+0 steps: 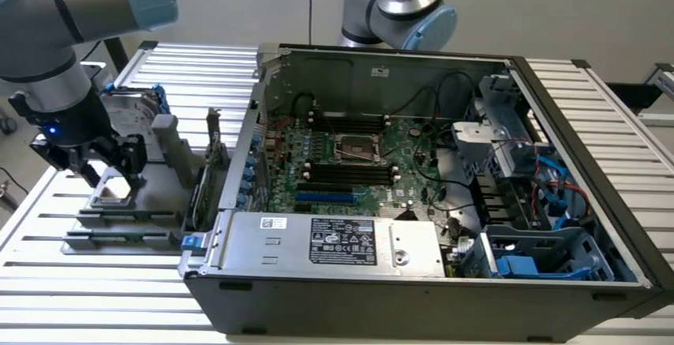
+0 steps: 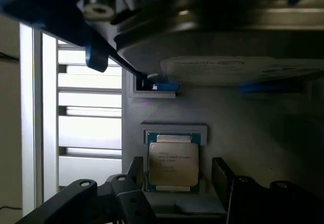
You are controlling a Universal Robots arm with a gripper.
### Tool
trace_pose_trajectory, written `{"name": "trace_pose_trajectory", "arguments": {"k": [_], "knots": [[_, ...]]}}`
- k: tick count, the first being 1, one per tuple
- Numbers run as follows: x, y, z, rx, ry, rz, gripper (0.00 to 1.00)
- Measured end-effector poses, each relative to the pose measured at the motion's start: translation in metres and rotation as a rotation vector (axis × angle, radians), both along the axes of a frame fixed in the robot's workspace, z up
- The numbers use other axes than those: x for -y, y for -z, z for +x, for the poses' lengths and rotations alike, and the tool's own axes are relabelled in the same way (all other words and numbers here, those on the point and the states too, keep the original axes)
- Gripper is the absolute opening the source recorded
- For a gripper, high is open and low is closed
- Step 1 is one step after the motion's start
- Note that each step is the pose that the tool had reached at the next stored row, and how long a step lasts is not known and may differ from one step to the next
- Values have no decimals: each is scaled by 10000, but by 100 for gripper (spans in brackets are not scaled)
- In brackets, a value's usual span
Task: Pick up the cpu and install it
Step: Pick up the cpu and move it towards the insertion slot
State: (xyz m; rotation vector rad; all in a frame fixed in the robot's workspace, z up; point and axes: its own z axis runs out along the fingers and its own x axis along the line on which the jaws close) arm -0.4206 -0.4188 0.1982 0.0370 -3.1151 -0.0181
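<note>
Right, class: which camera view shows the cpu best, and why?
The wrist view: the cpu lies face-on, its silver top and printing plain, between the fingers of the open tool. The exterior view gives a small, slanted grey square under the tool.

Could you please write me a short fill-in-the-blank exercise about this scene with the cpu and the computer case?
1. The hand hangs over the cpu, its fingers ____.
2. The cpu lies in a grey holder, ____ the computer case.
3. The socket inside the case is ____.
Missing words: open; outside; empty.
</note>
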Motion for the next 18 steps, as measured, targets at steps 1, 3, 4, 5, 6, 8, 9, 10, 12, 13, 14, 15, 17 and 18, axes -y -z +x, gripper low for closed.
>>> {"name": "trace_pose_trajectory", "arguments": {"k": [1, 3, 4, 5, 6, 8, 9, 10, 12, 13, 14, 15, 17, 18], "knots": [[0, 12, 0, -1, 0, 0, 65], [0, 19, -1, -2, 1, -1, 65], [0, 19, -1, -6, 0, -2, 65], [0, 20, -1, -11, 1, -2, 65], [0, 22, -1, -11, 1, -1, 65], [0, 30, -1, -10, 2, 0, 65], [0, 33, -1, -11, 1, -1, 65], [0, 36, -1, -12, 0, -1, 65], [0, 44, -3, -11, -1, 0, 65], [0, 47, -6, -10, 0, 0, 65], [0, 52, -8, -10, 0, 1, 65], [-1, 56, -11, -10, 1, 1, 65], [0, 63, -14, -11, -1, -1, 65], [0, 67, -15, -13, 0, -1, 65]]}}
